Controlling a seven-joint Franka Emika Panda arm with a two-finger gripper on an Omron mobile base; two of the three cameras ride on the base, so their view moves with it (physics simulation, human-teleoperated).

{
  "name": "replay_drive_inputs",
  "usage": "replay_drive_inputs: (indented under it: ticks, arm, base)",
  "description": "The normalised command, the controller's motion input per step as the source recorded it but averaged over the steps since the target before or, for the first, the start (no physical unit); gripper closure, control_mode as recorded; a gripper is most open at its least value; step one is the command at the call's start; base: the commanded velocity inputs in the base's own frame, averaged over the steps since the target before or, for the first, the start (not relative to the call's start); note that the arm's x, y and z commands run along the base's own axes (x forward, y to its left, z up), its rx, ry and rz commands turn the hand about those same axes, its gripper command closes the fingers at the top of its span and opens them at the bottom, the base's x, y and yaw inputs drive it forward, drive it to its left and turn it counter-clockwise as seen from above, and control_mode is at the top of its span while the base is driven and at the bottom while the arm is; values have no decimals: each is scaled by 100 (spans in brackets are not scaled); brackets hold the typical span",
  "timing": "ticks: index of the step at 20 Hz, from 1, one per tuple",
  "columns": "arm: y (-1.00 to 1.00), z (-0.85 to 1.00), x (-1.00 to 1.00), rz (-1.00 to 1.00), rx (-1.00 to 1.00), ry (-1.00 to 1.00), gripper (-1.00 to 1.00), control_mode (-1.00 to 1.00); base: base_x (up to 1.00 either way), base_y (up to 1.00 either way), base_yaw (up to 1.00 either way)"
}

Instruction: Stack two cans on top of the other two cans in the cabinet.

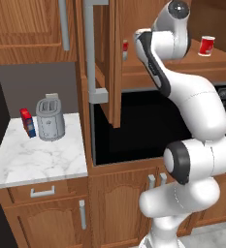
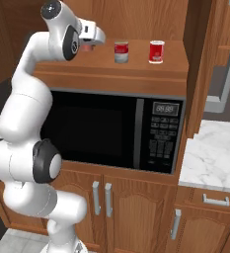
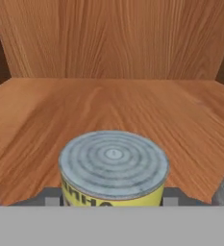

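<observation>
Gripper: closed around yellow-labelled can, held inside cabinet.
Red cans: two seen on cabinet shelf, right of the gripper.
Microwave: below cabinet shelf.

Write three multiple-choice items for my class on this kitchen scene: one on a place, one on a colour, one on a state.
1. Where does the toaster stand?
A. on the white marble counter
B. inside the microwave
C. on the floor

2. What colour is the label of the can right before the hand camera?
A. blue
B. yellow
C. green

3. How is the cabinet door above the microwave?
A. shut
B. missing
C. swung open

Answers: 1 A, the left base view shows it on the marble top beside a small red and blue carton. 2 B, the hand view shows yellow under a grey ridged lid. 3 C, the door stands out edge-on and the shelf lies bare to view.
</observation>
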Motion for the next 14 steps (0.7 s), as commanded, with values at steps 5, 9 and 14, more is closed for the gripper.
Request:
replay_drive_inputs:
  ticks: [5, 9, 14]
  arm:
    - [23, 24, -10, 13, 6, -7, 100, -100]
    - [11, 9, -5, 22, 5, -15, 100, -100]
    - [17, 13, -1, 19, 5, -15, 100, -100]
  base:
    - [0, 0, 0]
    - [0, 0, 0]
    - [0, 0, 0]
